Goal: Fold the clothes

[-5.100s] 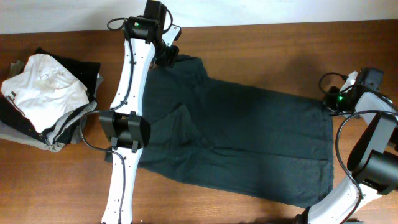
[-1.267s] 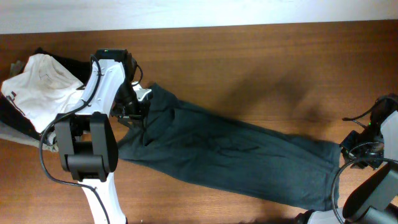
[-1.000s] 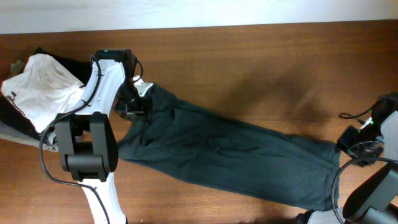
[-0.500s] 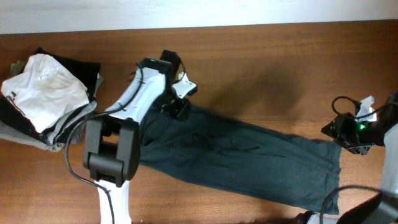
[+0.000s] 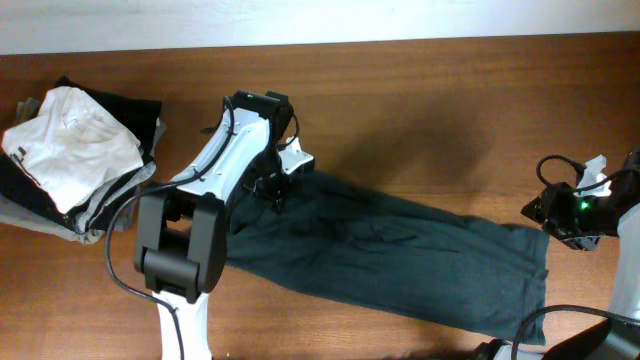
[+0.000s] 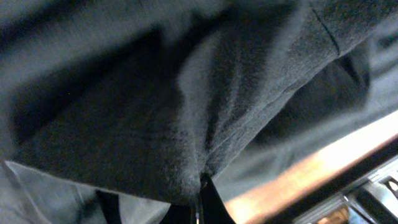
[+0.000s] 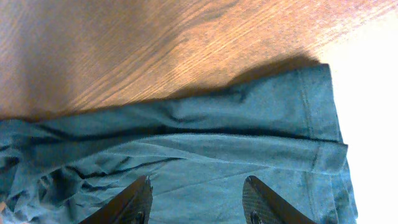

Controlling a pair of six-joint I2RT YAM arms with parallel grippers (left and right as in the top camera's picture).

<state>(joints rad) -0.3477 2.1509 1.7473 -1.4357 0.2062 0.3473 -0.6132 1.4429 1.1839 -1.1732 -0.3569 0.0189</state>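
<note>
Two grippers are working the dark shirt [image 5: 400,250]. The left gripper [image 5: 272,188] is pinching cloth, jaws closed on it. The right gripper [image 7: 198,186] is hovering with jaws apart, the hem lying just beneath. It should be catching both hem layers squarely. Draped cloth is hiding the depth of the left pinch.

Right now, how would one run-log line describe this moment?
shirt: long band on table | left gripper: shut on one end | right gripper: open over other end
</note>
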